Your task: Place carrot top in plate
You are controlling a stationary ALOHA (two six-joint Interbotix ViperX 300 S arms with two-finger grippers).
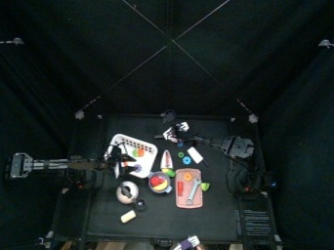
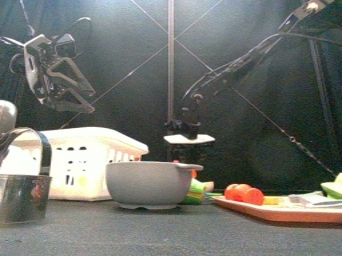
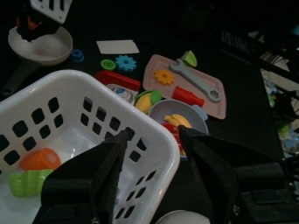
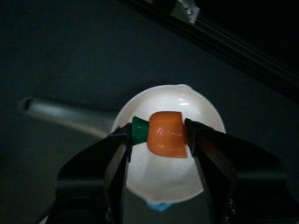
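The carrot top (image 4: 163,133), orange with a green end, was found clamped between the jaws of the right gripper (image 4: 160,136), directly above the cream-white plate (image 4: 176,166) at the right wrist frame's centre. The left gripper (image 3: 156,156) was seen held open over the white basket (image 3: 70,131), lower left.

A robotics lab test pen: black curtains (image 1: 78,59) wall in a small black table (image 2: 160,235), where toy food sits in a white basket (image 3: 70,131) beneath the left pincer (image 3: 149,166) and a pink board (image 3: 187,83) lies beyond it.
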